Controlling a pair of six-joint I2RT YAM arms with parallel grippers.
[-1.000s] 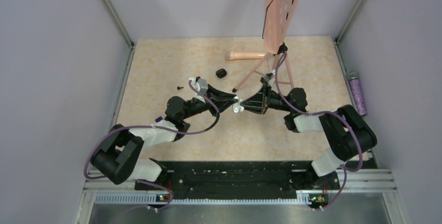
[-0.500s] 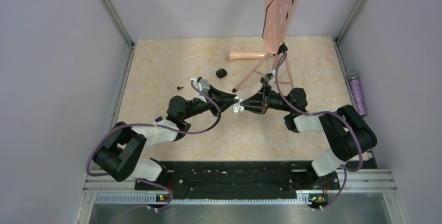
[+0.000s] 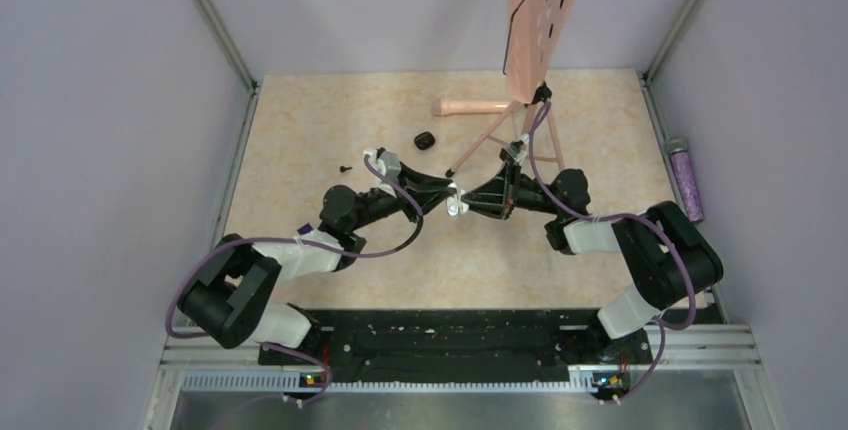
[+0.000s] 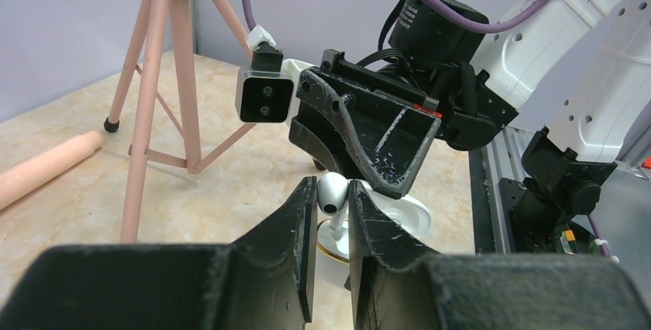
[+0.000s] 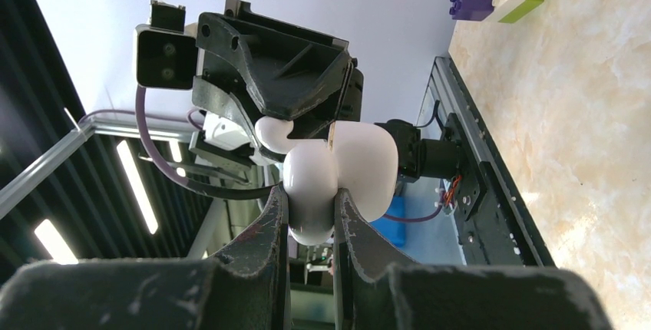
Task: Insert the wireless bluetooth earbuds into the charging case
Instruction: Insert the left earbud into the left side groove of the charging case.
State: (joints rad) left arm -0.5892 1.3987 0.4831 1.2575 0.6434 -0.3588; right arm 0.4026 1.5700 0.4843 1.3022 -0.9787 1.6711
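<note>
Earbud (image 4: 332,192), white w/ a stem, is sitting pinched by its round head in the left gripper (image 4: 332,206), whose jaws are pressing on it from both sides. The stem is pointing down at the white charging case (image 4: 395,215) just under it. Whether the tip is in a socket can't be told. Risk here: the grip is landing on a smooth, curved head, so a side load from the case rim is prob. going to twist the bud or squirt it out.

Right wrist view: the right gripper (image 5: 309,196) is clamping the case, jaws tight on its rounded shell, w/ the bud just beside it. The case seems to be hanging off the table (image 5: 583,153) w/ nothing backing it, so an off-axis push risks turning it in the grip & misaligning the socket. Purple, white & lime-green blocks are lying far off.

Top view: both grippers are meeting tip to tip mid-table, the white parts too small to separate. A small black piece (image 3: 424,139) & a tinier black speck (image 3: 345,167) are lying well apart from them, identity unclear. A dropped bud would prob. roll away.
</note>
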